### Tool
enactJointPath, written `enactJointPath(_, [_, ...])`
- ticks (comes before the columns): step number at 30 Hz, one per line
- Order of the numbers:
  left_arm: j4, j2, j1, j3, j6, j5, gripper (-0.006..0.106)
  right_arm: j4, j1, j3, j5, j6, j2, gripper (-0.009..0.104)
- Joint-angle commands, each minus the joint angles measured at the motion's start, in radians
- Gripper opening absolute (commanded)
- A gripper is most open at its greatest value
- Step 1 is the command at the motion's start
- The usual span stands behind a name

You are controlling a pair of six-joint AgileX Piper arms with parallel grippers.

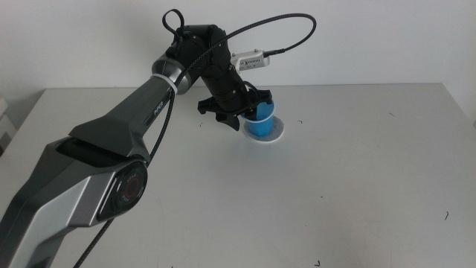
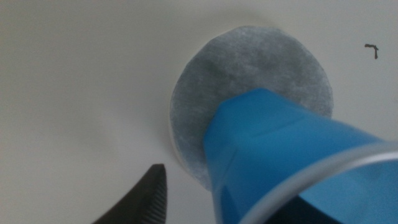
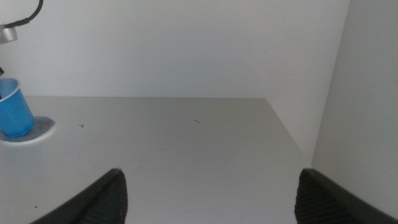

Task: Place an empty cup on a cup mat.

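We see the left gripper [image 1: 239, 112] reaching in from the left side of the table toward its far middle, its dark jaws at the rim of the cup [image 1: 260, 123] — opening to let it go, as far as we can tell, though only one jaw tip shows in the left wrist view and the grip itself is partly hidden. The cup stands over the cup mat [image 1: 277, 135], leaning a little, its base on the mottled grey disc or just above it; we cannot tell which. The right gripper [image 3: 208, 193] waits near the right side of the table — jaws spread wide, holding nothing.
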Motion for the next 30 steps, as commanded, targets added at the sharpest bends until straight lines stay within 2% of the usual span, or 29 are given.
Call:
enactJointPath(1, [-0.021,-0.082,-0.006,-0.032,0.014,-0.035,0.058,-0.009,0.002,-0.012,-0.078,-0.008,-0.019,0.094])
enactJointPath(8, [-0.028,-0.091,-0.006,-0.051,0.071,-0.038,0.084,-0.009,0.002,-0.012,-0.078,-0.008,-0.019,0.094])
enactJointPath(17, [-0.023,-0.103,-0.005,-0.153,0.097,0.007,0.101,-0.009,0.002,-0.012,-0.078,-0.008,-0.019,0.094])
enactJointPath(20, [-0.001,-0.103,-0.005,-0.212,0.105,0.063,0.105,-0.009,0.002,-0.012,-0.078,-0.008,-0.019,0.094])
enactJointPath(30, [0.027,-0.263,-0.005,-0.219,0.150,0.068,0.105,-0.009,0.002,-0.012,-0.078,-0.008,-0.019,0.094])
